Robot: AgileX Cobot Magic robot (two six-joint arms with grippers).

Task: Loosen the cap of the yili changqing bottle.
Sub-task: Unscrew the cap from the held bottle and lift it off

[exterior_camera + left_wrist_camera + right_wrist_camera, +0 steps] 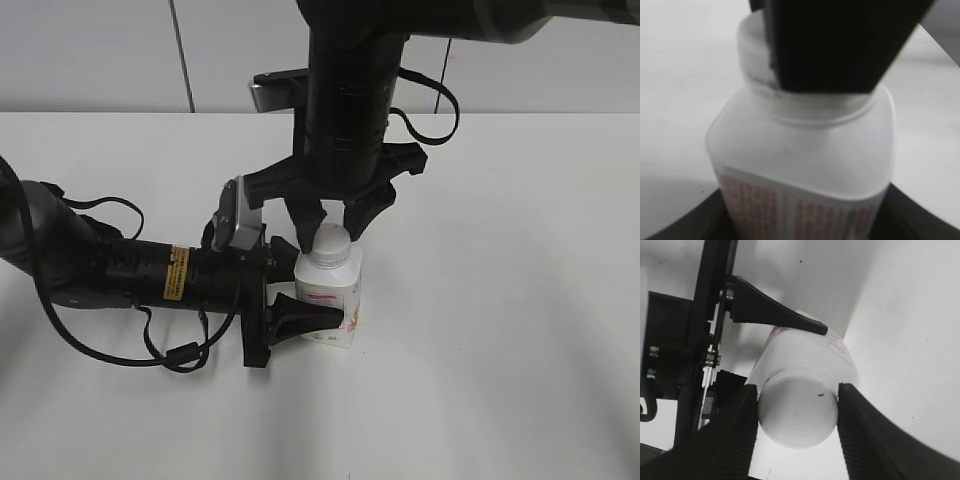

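The white yili changqing bottle with pink label print stands upright on the table. My left gripper reaches in from the left and is part open around the bottle's body, one finger lying across the front face. In the left wrist view the bottle fills the frame between the black fingers. The round white cap sits on the neck. My right gripper comes down from above and is shut on the cap, a ribbed pad pressed to each side.
The white table runs out to the right and front of the bottle. The left arm with its loose black cables lies along the table on the left. A pale wall stands behind.
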